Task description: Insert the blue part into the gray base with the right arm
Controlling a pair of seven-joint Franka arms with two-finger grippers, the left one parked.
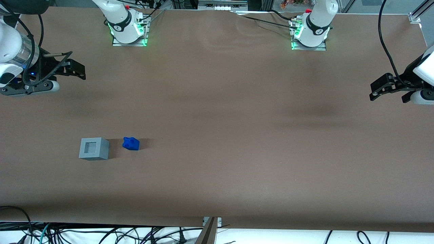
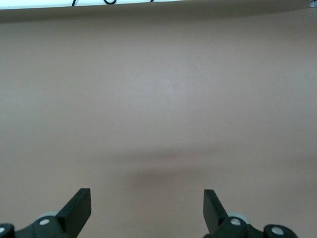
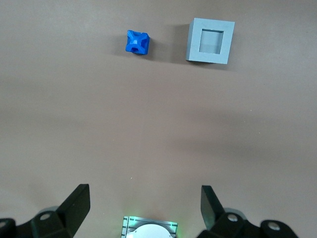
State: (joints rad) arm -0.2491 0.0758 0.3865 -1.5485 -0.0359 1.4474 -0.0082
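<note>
Pincer spread wide, holding nothing, well apart from both blocks. Lobed blue part just beside square-recessed gray base, not touching; smooth brown surface all round.

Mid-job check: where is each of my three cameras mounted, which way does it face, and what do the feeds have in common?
Front view: high, facing both arm bases across the table; shows the blue part beside the gray base, apart, and the open gripper raised at the working arm's end.
Right wrist view: on the working arm, looking down past its open fingers at the blue part and gray base.
Left wrist view: on the parked arm, bare table only.
Shared: front and right wrist views both show the two parts.
</note>
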